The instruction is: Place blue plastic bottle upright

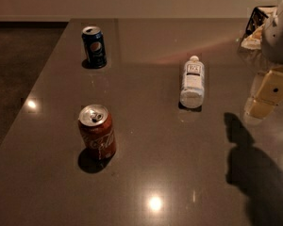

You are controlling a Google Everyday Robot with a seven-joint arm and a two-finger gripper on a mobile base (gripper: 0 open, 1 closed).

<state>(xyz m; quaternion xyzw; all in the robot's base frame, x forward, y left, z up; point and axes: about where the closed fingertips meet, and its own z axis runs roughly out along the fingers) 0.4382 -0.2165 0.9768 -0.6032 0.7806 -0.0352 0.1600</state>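
while pepsi can (94,47) left, gripper (265,97) right

1. Only the arm's end section shows, cut by the right edge of the view.
2. Housing (279,32): rounded, smooth shell, pale grey-white, shading darker toward its lower rim. There is a small dark mark low on it, near the frame edge.
3. End effector (263,105): just below the housing, at the right edge, over the desk (146,182). It is made of blocky, flat-faced segments, cream to pale yellow in the warm light.
4. Dot (275,89): one, small, dark and round, on the upper cream face. Screw or sensor, cannot tell.
5. The lowest segment is paler, with rounded corners.
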